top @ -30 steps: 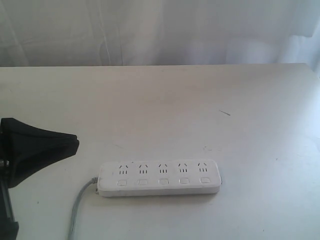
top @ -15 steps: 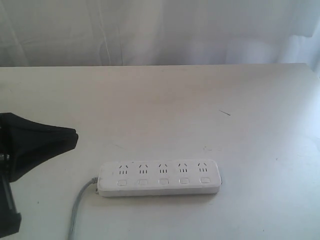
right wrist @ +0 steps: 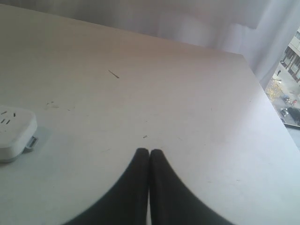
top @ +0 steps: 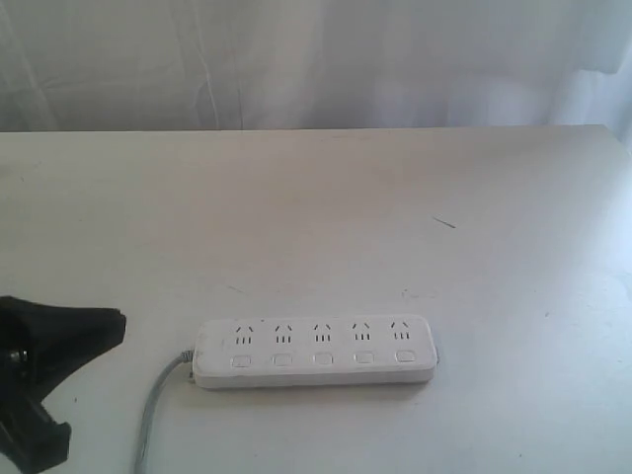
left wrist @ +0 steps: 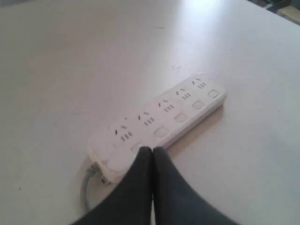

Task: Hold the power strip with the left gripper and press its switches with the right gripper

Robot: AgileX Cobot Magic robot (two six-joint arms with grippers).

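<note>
**A:** So where's the power strip (top: 314, 352) sitting?

**B:** Flat on the counter (top: 316, 197), well back from the far edge, with its long side running parallel to that edge. The five sockets (top: 318, 331) face up, and the row of buttons (top: 323, 358) is on the side away from the far edge. The grey cord (top: 156, 410) comes out of the end nearest the counter's left edge and curves off toward the near side.

**A:** And the left gripper (top: 117, 331)?

**B:** It's over by the left edge, pointing at the cord end of the strip. In the exterior view there's a clear strip of bare counter between its tip and the strip, so they aren't touching. From its own wrist camera the tip (left wrist: 151, 151) lines up with that same end of the strip (left wrist: 159, 124). The jaws are pressed together with nothing between them.

**A:** What about the right one?

**B:** The right gripper (right wrist: 149, 152) has its jaws squeezed flat together too, and they're empty. It's over bare counter toward the right edge, and the strip's rounded far end (right wrist: 14, 131) is well off to one side of it.

**A:** Anything else around?

**B:** There's a small dark mark (top: 444, 222) on the counter between the strip and the far right corner, and a pale curtain (top: 316, 59) behind the far edge.
</note>
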